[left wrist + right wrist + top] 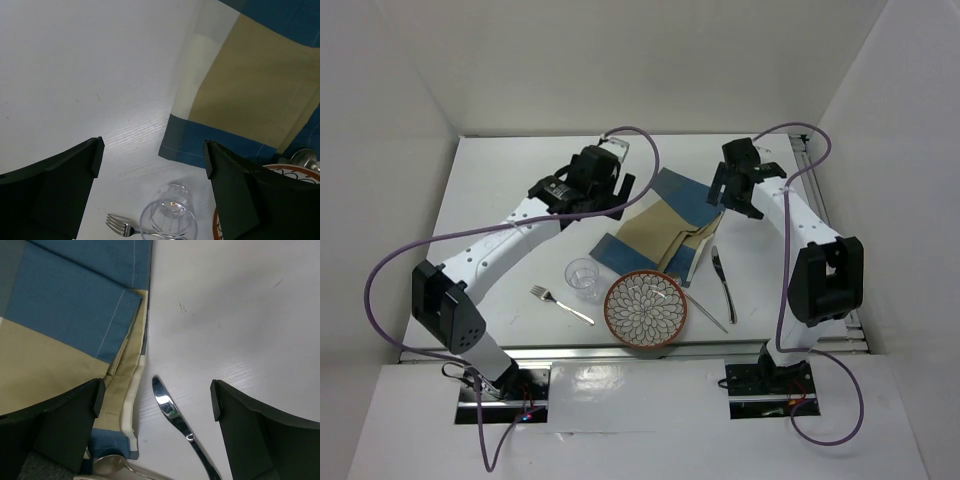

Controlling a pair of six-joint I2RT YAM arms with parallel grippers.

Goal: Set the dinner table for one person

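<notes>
The white dinner table (pixel 500 190) carries a blue-and-tan placemat (pixel 660 225), lying folded and rumpled at the middle. Near its front are a patterned plate (pixel 647 308), a clear glass (pixel 584 278), a fork (pixel 560 304), a knife (pixel 723 283) and a spoon (pixel 705 310). My left gripper (pixel 616 192) is open and empty above the placemat's left edge. In the left wrist view it (pixel 151 157) hovers over bare table beside the placemat (pixel 250 90), with the glass (pixel 169 215) and fork (pixel 120 226) below. My right gripper (pixel 728 196) is open and empty. In the right wrist view it (pixel 155 397) hovers over the knife (pixel 172 412) tip and the placemat's (pixel 60 330) folded edge.
The plate's orange rim (pixel 295 172) and the spoon's bowl (pixel 305 157) show at the lower right of the left wrist view. The spoon bowl (pixel 107 465) lies against the placemat's corner. White walls enclose the table on the left, back and right.
</notes>
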